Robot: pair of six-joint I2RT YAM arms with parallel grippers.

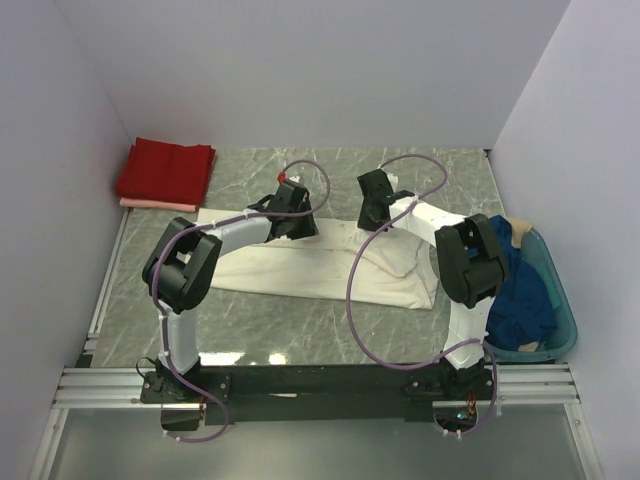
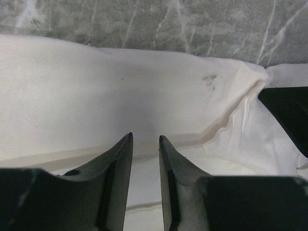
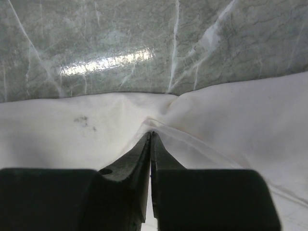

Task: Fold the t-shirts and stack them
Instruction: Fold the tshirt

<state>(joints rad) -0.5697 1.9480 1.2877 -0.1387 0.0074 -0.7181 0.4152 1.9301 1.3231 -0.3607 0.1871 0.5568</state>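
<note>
A cream-white t-shirt lies spread across the middle of the table. My left gripper hangs low over its far edge; in the left wrist view that gripper is open, with a narrow gap and only cloth beneath it. My right gripper is at the same edge, further right. Its jaws are shut, pinching a raised fold of the cream-white shirt. A folded red t-shirt rests on a pale pink one at the back left. A dark blue t-shirt sits in the basket.
A teal plastic basket stands at the right edge beside the right arm. White walls close in the table on the left, back and right. Grey marble tabletop shows between the shirt and the arm bases.
</note>
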